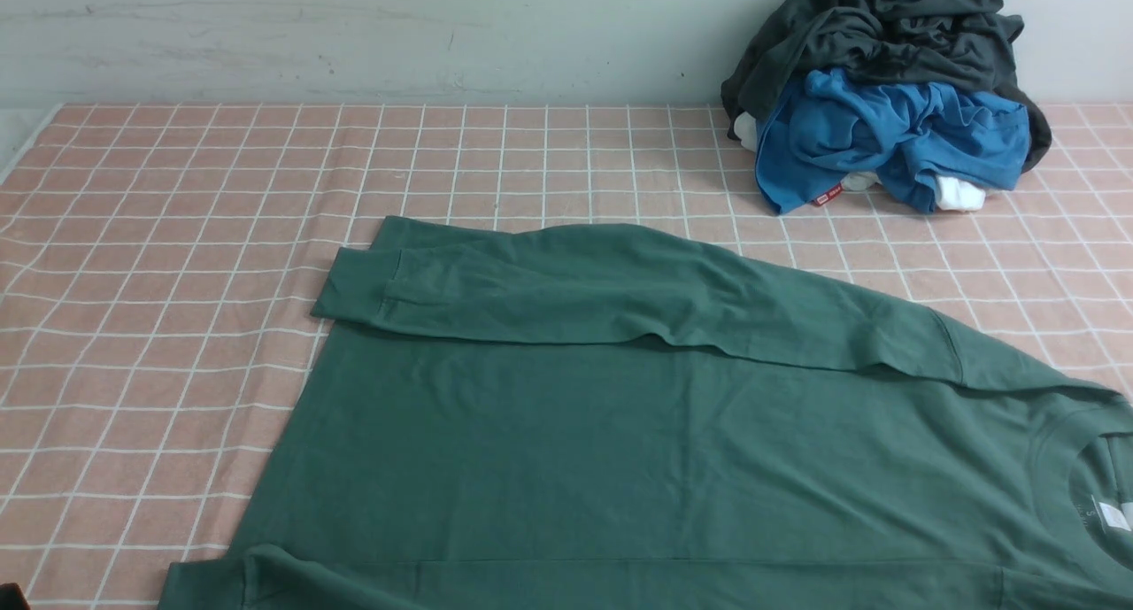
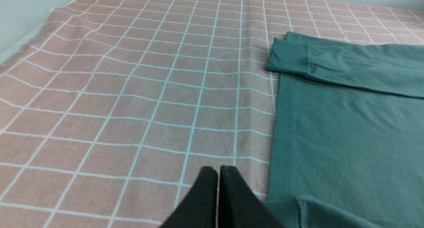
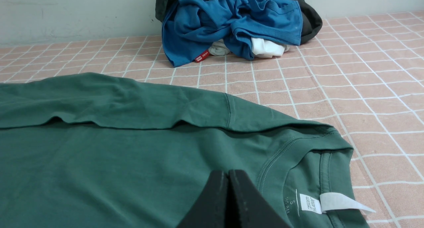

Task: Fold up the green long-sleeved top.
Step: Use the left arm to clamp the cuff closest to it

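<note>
Front view: the top (image 1: 620, 433) lies flat on the table (image 1: 159, 238), filling the near-middle and right side. Its long axis runs left to right, with the collar and label (image 1: 1113, 514) pointing to the robot's right and the hem to the left. The far sleeve (image 1: 620, 291) is already folded across the body, and its cuff (image 1: 354, 287) ends near the hem. The near cuff (image 1: 221, 583) peeks in at the bottom edge and looks folded in too, but most of that sleeve is cut off, so I can't be sure. My guess is the sleeves are done and the body folds are what's left, since the torso is at full length. The pile (image 1: 885, 88) of other clothes sits at the far right, well apart from the top.

Left wrist view: the left fingers (image 2: 203, 195) are pressed together with nothing between them. They sit over bare table just beside the hem edge, with the near cuff right next to them.

Right wrist view: the right fingers (image 3: 215, 201) are clenched too and hold nothing. They sit over the chest, just beside the collar, and the label is flipped outward nearby.

So both ends look lined up for grabbing, and I'd say it's roughly halfway done.
</note>
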Controlling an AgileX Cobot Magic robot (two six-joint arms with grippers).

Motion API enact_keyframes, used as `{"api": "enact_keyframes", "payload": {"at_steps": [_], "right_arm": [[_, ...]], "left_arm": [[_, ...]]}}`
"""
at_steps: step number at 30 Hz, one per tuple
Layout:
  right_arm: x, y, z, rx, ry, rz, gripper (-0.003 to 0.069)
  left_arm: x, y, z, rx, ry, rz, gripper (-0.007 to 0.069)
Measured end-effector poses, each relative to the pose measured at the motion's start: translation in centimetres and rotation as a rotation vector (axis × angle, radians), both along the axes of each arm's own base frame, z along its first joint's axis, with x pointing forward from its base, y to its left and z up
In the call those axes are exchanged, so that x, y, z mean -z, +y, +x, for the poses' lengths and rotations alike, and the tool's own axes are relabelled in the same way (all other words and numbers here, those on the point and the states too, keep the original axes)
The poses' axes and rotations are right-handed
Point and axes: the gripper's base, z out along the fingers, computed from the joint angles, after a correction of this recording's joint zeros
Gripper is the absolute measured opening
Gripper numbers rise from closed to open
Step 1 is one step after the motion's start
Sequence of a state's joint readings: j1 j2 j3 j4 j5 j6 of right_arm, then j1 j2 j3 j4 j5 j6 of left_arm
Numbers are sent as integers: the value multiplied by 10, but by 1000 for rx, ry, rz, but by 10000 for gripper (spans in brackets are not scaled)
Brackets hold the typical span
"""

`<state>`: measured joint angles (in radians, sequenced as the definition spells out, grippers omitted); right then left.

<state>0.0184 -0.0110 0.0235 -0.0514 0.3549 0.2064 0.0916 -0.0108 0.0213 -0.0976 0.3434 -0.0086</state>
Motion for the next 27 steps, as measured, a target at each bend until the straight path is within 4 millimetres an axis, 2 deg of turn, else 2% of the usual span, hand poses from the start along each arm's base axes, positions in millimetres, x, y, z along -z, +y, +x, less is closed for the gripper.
{"api": "enact_keyframes", "payload": {"at_steps": [12, 27], "right_arm": [[0, 0, 0, 0, 0, 0, -14], [0, 0, 0, 0, 0, 6, -14]], "left_arm": [[0, -4, 0, 70, 0, 0, -3], [0, -4, 0, 73, 0, 0, -3]]}}
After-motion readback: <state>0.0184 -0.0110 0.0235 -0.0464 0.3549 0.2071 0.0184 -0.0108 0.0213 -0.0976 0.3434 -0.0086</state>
